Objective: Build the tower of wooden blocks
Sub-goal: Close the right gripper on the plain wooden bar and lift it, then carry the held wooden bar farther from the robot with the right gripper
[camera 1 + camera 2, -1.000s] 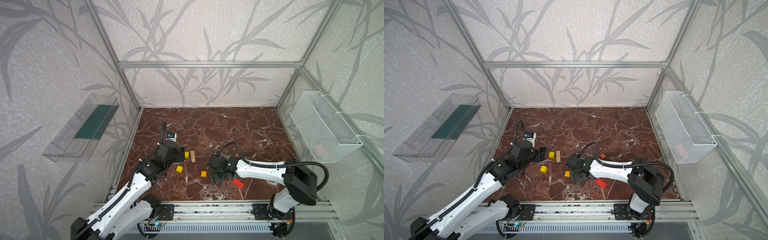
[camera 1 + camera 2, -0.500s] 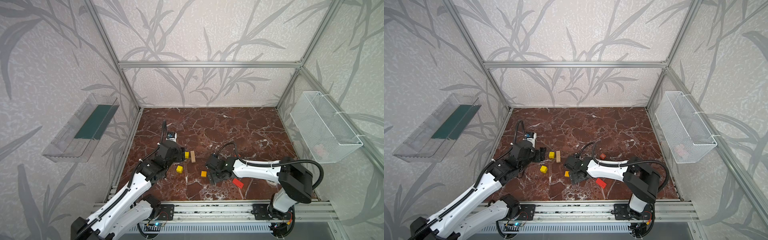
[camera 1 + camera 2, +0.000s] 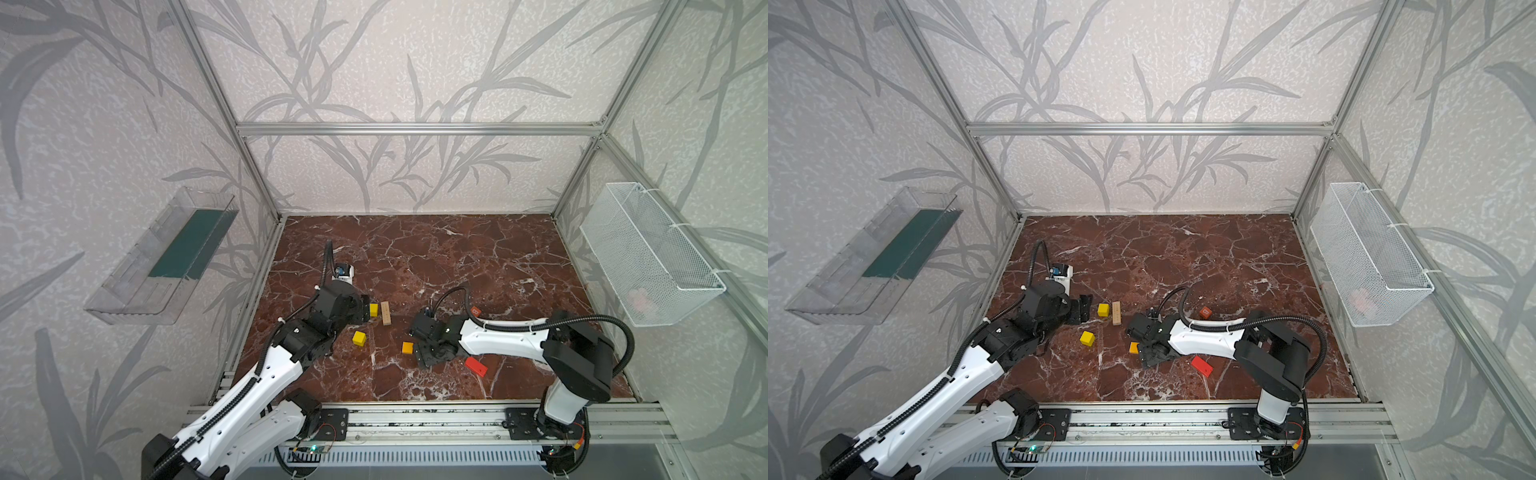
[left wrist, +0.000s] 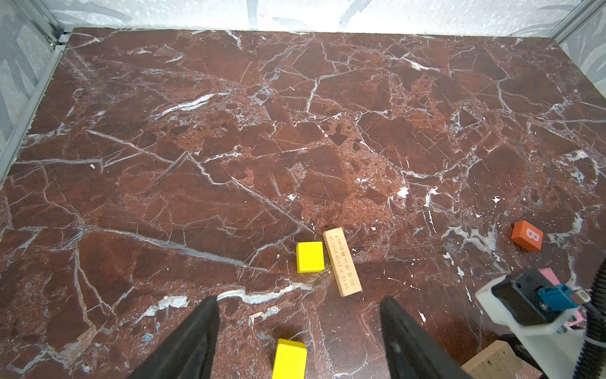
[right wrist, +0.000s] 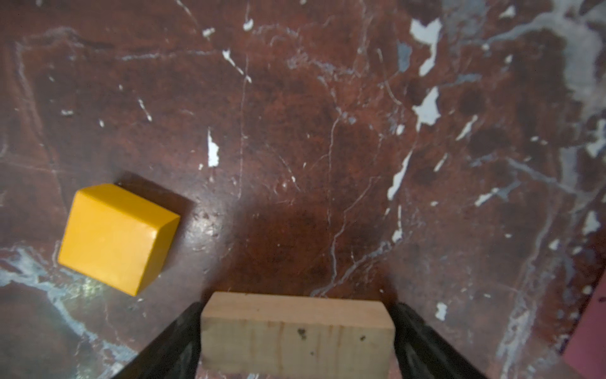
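- Tool state, right gripper (image 5: 296, 305): closed on a tan plank (image 5: 296, 331). One finger sits against each short end, and no gap shows at either end. I cannot tell whether the plank is clear of the marble table (image 5: 328, 115).
- Tool state, left gripper (image 4: 299, 300): spread wide and holding nothing. A yellow cube (image 4: 288, 357) shows between my fingers, untouched.
- Location of parts: no block is stacked on another, so all parts lie loose on the near half of the table.
  - An orange cube (image 5: 116, 238) lies just beside the held plank.
  - A second yellow cube (image 4: 310, 257) lies just beside a second tan plank (image 4: 342, 261).
  - An orange-red cube (image 4: 527, 235) marked B, a red brick (image 3: 476, 366) and a pink brick (image 5: 590, 331) lie towards my right arm.
- Handling, judged:
  - The blocks are solid wood, so they should be stiff, light and hard to crush. Moderate closing force should be enough.
  - Bare plank wood should give good friction.
  - The painted cubes look glossy and may slip more easily.
- Hold points, judged:
  - Take cubes on two opposite flat faces, squarely, never across corners.
  - An end-to-end hold on a plank uses nearly my full span, so I keep the plank level to stop it pivoting.
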You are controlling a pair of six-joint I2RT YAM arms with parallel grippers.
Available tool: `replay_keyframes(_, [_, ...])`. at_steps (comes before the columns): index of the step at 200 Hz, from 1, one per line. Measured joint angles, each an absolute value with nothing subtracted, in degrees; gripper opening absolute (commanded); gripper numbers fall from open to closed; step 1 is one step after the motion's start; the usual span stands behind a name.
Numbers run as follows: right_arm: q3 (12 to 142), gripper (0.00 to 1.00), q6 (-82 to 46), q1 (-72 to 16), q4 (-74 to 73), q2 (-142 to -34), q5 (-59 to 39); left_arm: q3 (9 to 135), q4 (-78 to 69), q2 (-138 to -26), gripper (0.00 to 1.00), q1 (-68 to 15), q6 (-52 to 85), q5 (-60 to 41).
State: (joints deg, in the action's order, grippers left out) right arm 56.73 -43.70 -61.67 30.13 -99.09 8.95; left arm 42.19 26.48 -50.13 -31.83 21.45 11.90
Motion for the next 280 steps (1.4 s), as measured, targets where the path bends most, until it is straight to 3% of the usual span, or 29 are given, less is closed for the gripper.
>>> replay_keyframes(14, [56.77, 0.71, -43.97, -61.67, 30.04, -99.09, 8.97, 42.19, 26.48, -50.11, 0.75, -31.83, 21.45, 11.90])
replay_keyframes(66, [57.14, 0.63, -44.18, -61.67, 30.22, -99.09, 8.95, 42.19, 26.70, -50.13, 0.75, -31.83, 21.47, 11.75])
replay_keyframes(172, [67.83, 0.60, -40.42, -56.31, 33.78, -100.25, 9.50, 53.63, 35.81, -52.53, 0.75, -31.86, 18.61, 8.97])
replay_keyframes(280, [82.78, 0.60, -34.81, -49.01, 34.26, -113.40, 7.33, 52.71, 37.69, -55.88, 0.75, -31.86, 14.92, 4.93])
